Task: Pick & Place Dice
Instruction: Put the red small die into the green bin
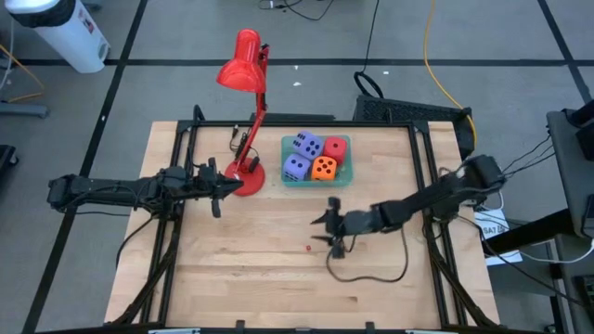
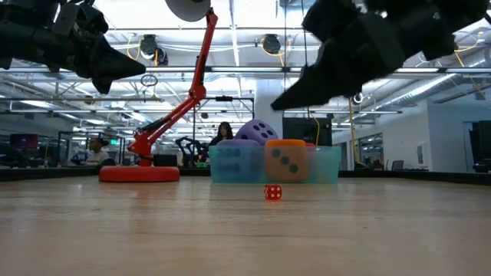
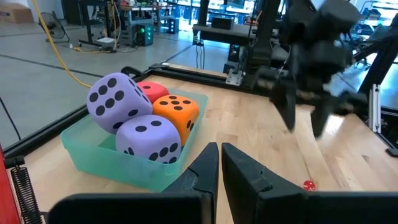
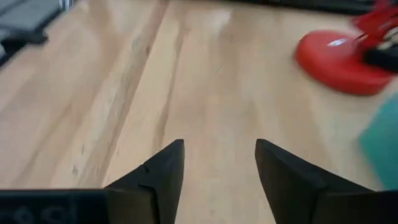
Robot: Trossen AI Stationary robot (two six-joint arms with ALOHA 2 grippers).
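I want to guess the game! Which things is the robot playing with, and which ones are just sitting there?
Part of the job:
- two purple dice, orange die and red die, all in the green tray
- tiny red die on the table
- right pincer, open, near the tiny die
- left pincer, shut

Just sitting there:
- red desk lamp
- black cable

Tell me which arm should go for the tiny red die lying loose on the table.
Right. The right gripper hovers open close beside the small red die, which lies on bare wood. The left gripper is shut and sits farther off, by the red lamp's base.
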